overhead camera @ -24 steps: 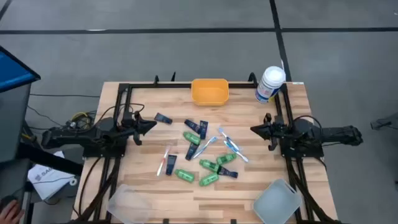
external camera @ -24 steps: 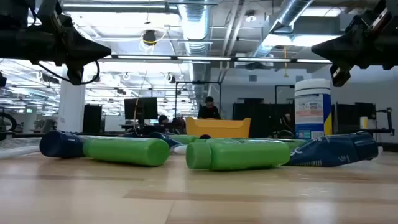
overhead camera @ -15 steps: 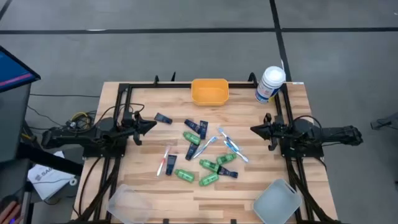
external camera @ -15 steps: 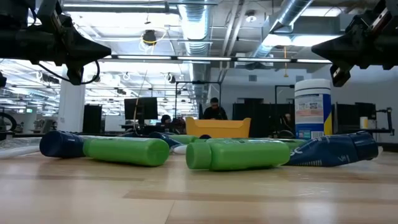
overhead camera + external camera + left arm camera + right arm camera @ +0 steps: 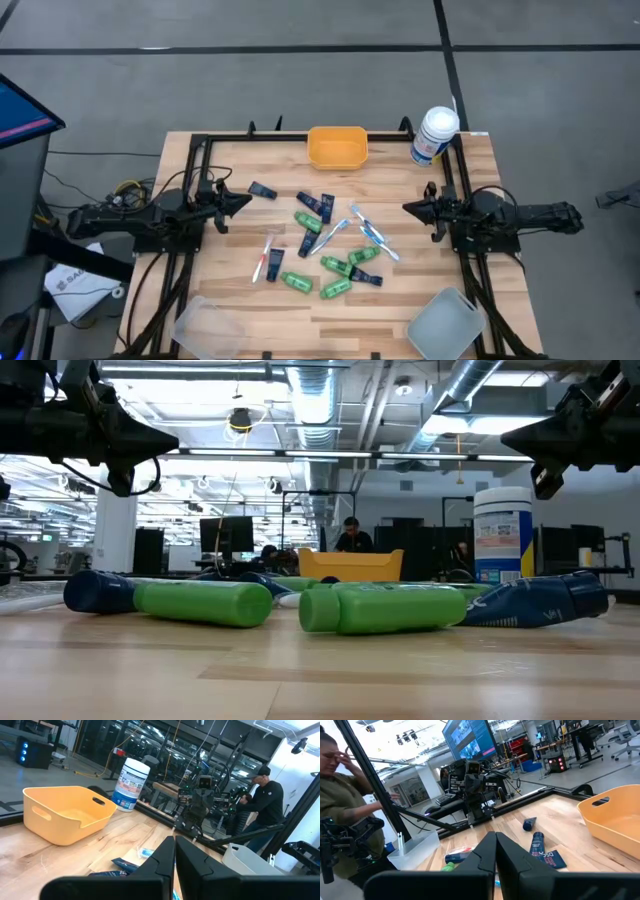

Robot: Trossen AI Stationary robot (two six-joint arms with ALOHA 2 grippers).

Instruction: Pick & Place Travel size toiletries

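Note:
The travel size toiletries lie scattered in the middle of the wooden table: green bottles (image 5: pixel 307 221) (image 5: pixel 203 603), dark blue tubes (image 5: pixel 320 205) (image 5: pixel 535 602) and slim toothbrushes (image 5: pixel 372 234). My left gripper (image 5: pixel 247 200) (image 5: pixel 175 851) hovers shut at the table's left side, above the tabletop, pointing toward the pile. My right gripper (image 5: pixel 407 207) (image 5: pixel 495 848) hovers shut at the right side, facing it. Neither touches anything.
A yellow bin (image 5: pixel 337 146) stands at the far edge, a large white canister (image 5: pixel 434 135) at the far right corner. Two clear tubs (image 5: pixel 206 326) (image 5: pixel 445 324) sit at the near corners. A black frame (image 5: pixel 205 145) rims the table. People show in the room beyond.

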